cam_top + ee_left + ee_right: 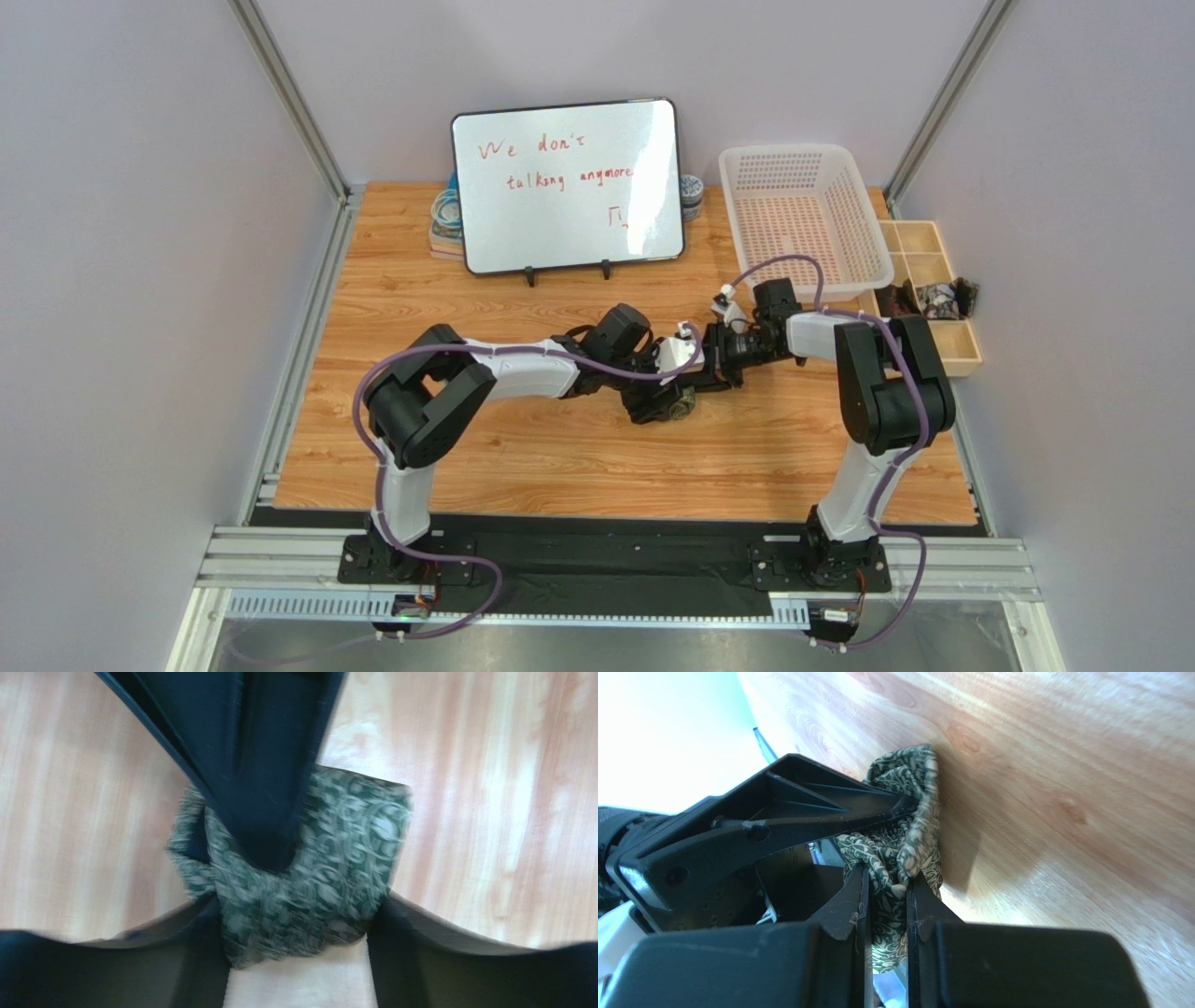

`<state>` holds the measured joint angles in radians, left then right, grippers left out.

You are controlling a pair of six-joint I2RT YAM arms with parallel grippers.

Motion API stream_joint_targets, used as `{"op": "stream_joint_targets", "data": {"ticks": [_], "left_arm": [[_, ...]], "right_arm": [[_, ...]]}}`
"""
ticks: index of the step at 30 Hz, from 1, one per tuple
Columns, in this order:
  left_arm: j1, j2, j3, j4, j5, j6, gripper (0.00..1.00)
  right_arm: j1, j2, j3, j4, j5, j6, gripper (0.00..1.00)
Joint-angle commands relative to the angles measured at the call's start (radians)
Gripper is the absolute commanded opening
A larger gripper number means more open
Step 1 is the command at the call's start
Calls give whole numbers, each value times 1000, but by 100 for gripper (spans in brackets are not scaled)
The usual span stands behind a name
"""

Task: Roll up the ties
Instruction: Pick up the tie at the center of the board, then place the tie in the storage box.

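Tie [678, 403] bunched near the middle of the tabletop [533, 448], caught between both arms.

Grips a fold of the green patterned fabric in the right end effector [887, 882], fingers drawn narrow with cloth squeezed between them. Straddles the same bundle with the left end effector [298, 917], fingers partly apart and lying against its two sides; cannot tell whether pressing or merely touching. Sits on the wood slightly right of centre, wadded into a loose lump rather than a neat coil. Meets from opposite sides, with the right fingertips pushing into the top of the bundle in the left wrist view. Farther back, well apart from the tie: a whiteboard [567, 184] propped upright, a white basket [804, 210] at the back right, and a wooden compartment tray [933, 280] just beside the basket.
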<state>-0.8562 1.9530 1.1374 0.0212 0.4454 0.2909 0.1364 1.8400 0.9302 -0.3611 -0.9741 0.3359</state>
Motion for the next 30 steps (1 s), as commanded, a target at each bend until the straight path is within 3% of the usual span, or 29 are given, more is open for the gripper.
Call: {"op": "stream_joint_targets", "data": {"ticks": [1, 2, 3, 10, 18, 24, 30], "left_arm": [[9, -38, -60, -104, -37, -41, 74], [13, -55, -67, -92, -28, -50, 75], [19, -86, -68, -90, -22, -55, 99], [40, -232, -99, -93, 4, -101, 100], [62, -374, -96, -214, 15, -84, 100], [60, -434, -74, -325, 13, -21, 100], [63, -480, -90, -345, -1, -12, 99]], "right_arm": [[-1, -51, 25, -42, 103, -31, 0], [-1, -65, 32, -53, 106, -34, 0], [-1, -74, 36, -73, 106, -35, 0], [-1, -139, 82, -168, 143, -69, 0], [-81, -242, 338, -502, 281, -247, 0], [-329, -271, 585, -755, 373, -454, 0], [-619, -188, 821, -941, 477, -642, 0]]}}
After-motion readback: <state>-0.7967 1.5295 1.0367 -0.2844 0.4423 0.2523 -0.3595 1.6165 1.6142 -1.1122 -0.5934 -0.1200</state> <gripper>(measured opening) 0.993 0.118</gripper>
